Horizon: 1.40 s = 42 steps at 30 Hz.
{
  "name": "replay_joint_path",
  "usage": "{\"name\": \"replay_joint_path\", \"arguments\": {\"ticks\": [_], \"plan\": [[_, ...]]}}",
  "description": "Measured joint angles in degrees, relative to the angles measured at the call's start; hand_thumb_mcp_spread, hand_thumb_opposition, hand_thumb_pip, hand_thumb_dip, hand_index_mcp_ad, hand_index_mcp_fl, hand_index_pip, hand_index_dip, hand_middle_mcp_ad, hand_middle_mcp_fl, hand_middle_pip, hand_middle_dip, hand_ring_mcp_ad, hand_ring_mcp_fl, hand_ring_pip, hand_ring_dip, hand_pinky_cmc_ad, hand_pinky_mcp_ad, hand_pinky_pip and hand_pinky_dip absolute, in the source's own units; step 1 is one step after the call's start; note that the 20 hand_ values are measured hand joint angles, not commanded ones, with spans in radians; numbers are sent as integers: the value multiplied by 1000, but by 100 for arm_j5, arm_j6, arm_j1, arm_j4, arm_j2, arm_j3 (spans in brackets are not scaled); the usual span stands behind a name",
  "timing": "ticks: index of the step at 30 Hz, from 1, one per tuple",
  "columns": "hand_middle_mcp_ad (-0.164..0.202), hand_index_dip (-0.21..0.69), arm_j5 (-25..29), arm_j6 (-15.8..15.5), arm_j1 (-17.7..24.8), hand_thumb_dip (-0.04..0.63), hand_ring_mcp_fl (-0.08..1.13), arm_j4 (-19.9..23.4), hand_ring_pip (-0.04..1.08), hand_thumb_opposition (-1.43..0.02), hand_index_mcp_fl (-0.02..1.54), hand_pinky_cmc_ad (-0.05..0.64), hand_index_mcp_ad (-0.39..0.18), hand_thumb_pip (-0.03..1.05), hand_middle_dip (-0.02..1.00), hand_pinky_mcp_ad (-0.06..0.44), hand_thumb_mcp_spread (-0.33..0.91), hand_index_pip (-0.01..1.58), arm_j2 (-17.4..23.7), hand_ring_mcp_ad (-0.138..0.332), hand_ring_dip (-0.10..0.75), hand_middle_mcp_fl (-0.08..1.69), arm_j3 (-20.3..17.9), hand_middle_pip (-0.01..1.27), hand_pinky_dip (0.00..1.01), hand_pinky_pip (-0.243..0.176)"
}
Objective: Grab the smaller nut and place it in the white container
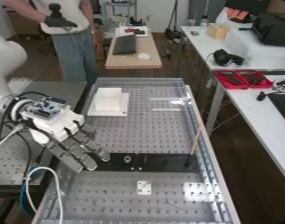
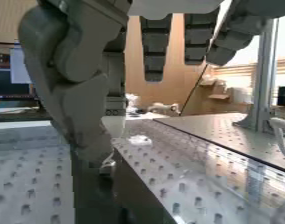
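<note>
The bench (image 1: 162, 135) is a metal surface full of holes, with a side table (image 1: 256, 117) and two red trays (image 1: 242, 79) along its right in the high view. Across its lower part lies the flat black bar (image 1: 167, 162), which seems to serve as a stand, keeping small parts up off the holes and in a known spot. The hand (image 1: 56, 125) is low at the bar's left end, palm down, its fingers (image 2: 156, 50) apart and fairly straight, with the thumb (image 2: 76, 120) reaching down towards the bar, likely so that a small part can come between the tips. A bright metal spot (image 2: 107, 168) is just beside the thumb's tip; it may be the smaller nut, but I cannot tell. That nut's place is at this end of the bar, among the fingertips, so the step in hand looks like lining up for the pinch. The larger nut stands on the bar near the fingertips, and a wide closing move could knock it. The container (image 1: 109, 97) sits farther up the bench on a white base (image 1: 121, 111), so the nut would need lifting above its walls. A thin stick (image 1: 196, 142) leans at the bar's right end, off that route, while loose cables (image 1: 43, 172) loop beside the arm (image 1: 5, 60) and could drag. A small white plate (image 1: 144, 188) lies below the bar.
</note>
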Motion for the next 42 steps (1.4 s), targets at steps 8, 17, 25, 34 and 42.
{"name": "replay_joint_path", "arguments": {"ticks": [8, 17, 25, 34, 42], "plan": [[65, 66, 109, -40, 671, 215, 61, -193, 94, -976, 483, 309, -199, 579, 176, 187, 492, 1456, 387, 209, -40, 202, -23, 138, 180, -91], [63, 66, -146, -17, 1210, 215, 61, -311, 93, -976, 483, 309, -199, 579, 190, 183, 492, 1456, 615, 209, -37, 220, -4, 143, 180, -89], [68, 66, -580, 67, 1682, 215, 61, -375, 96, -976, 483, 309, -199, 579, 190, 187, 492, 1456, 656, 209, -37, 218, 5, 140, 180, -89], [65, 66, -984, 160, 2069, 215, 61, -557, 96, -976, 483, 309, -199, 579, 190, 187, 492, 1456, 678, 209, -37, 218, 26, 140, 180, -89], [68, 66, -1142, 217, 2328, 215, 61, -647, 96, -976, 483, 309, -199, 579, 188, 183, 492, 1456, 652, 209, -40, 218, 83, 138, 180, -89]]}}
